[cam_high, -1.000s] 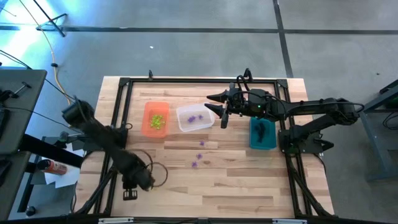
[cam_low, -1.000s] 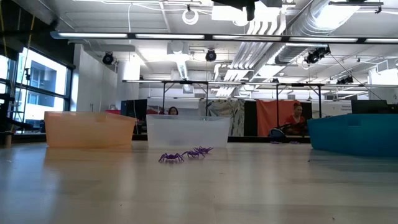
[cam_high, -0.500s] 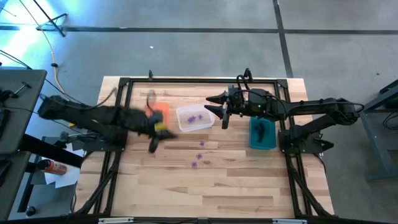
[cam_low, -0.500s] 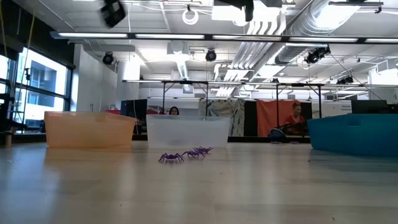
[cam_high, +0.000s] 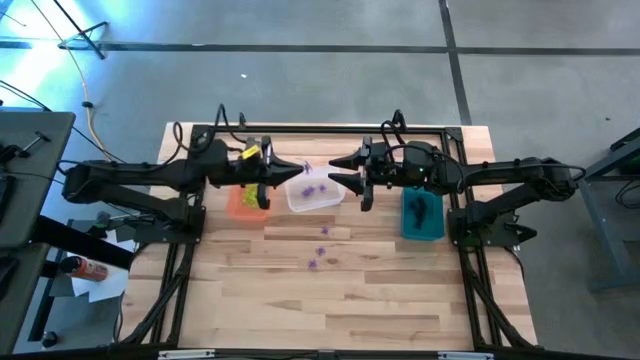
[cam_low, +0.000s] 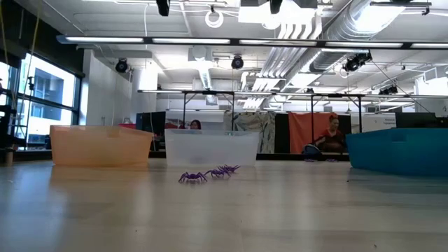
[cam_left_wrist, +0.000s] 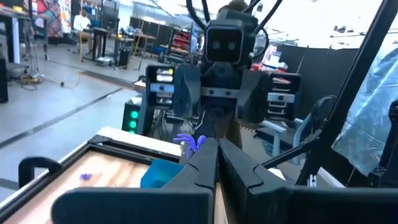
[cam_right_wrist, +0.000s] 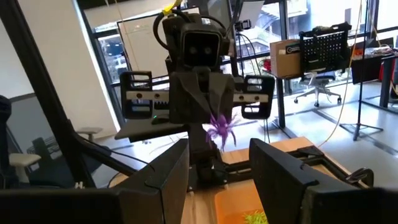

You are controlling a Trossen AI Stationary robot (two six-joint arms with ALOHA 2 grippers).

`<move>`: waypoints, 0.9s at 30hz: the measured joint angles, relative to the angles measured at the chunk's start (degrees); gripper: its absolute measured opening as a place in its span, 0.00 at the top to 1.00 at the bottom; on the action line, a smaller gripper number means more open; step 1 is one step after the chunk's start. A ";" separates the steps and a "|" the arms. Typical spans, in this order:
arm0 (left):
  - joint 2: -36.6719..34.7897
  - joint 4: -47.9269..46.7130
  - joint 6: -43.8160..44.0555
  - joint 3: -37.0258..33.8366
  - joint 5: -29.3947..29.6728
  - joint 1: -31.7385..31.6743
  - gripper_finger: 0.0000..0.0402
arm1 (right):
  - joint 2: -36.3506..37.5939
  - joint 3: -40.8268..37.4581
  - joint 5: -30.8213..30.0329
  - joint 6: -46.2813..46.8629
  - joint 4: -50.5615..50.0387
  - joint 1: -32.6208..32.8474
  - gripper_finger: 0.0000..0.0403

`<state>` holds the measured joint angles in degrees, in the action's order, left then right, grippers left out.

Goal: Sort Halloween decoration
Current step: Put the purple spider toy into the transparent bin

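Since the earlier frames the left arm has swung from the near-left of the tabletop (cam_high: 300, 300) up to the far side, so that the left end effector (cam_high: 297, 171) now hangs above the clear bin (cam_high: 314, 189), facing the right end effector (cam_high: 343, 169) across it. The left end effector's fingers are pressed together on a purple spider (cam_right_wrist: 221, 130), which shows at their tips in both wrist views. The right end effector hangs over the same bin's other side with its fingers apart and nothing between them.

State of the sort, as judged from the bins: the orange bin (cam_high: 240, 204) toward the far-left edge holds yellow-green spiders (cam_right_wrist: 254, 217); the clear bin, at the middle of the far side, holds purple pieces; the teal bin (cam_high: 422, 215) toward the right edge holds black spiders (cam_high: 421, 208). Three purple spiders on the tabletop (cam_high: 318, 248) lie loose near its centre, just in front of the clear bin. What seems left is to release the held spider into the clear bin and then collect these three.
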<state>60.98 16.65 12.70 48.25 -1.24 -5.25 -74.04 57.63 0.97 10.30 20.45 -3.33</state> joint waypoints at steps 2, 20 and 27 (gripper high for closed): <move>0.52 0.01 0.49 -0.02 -0.02 -0.03 1.00 | 0.00 0.00 0.00 -0.08 0.02 0.00 0.59; 22.46 -28.71 -0.36 11.51 -0.26 -12.03 1.00 | 0.00 0.00 -0.70 0.15 0.63 -1.57 0.59; 35.10 -31.13 5.51 11.47 -4.65 -13.34 1.00 | 0.00 0.00 -1.22 0.21 0.61 -1.55 0.59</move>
<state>96.08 -14.47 18.21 59.72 -5.89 -18.59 -74.04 57.63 -0.25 10.50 21.06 -4.89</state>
